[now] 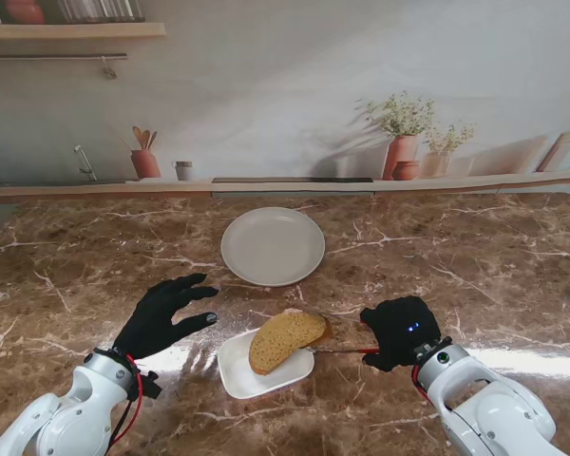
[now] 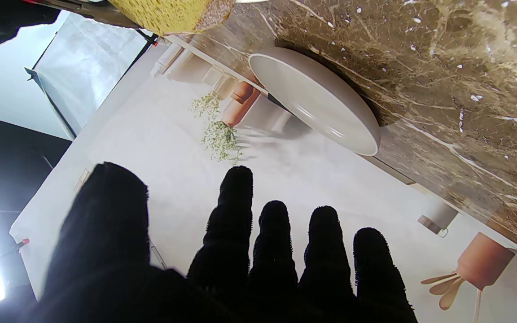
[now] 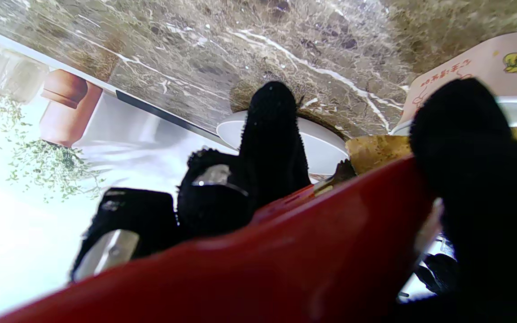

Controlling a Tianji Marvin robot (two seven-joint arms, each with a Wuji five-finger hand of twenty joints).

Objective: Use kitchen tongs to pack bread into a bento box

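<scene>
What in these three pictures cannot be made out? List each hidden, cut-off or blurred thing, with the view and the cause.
- Tips of the red-handled tongs: stand view, hidden under the brown bread slice.
- Floor of the white bento box: stand view, mostly covered by the bread.
- Tongs' shape: right wrist view, the handle is a close red blur.
- Bread: left wrist view, cut off by the edge.
- Right hand: its grip faces away from the stand.

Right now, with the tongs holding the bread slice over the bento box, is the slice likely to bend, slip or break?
The bread slice keeps its shape while tilted, so it is probably fairly stiff. It looks light and porous, so squeezing could crush it. The tongs seem to grip only one edge, so it might pivot or slip toward the bento box.
</scene>
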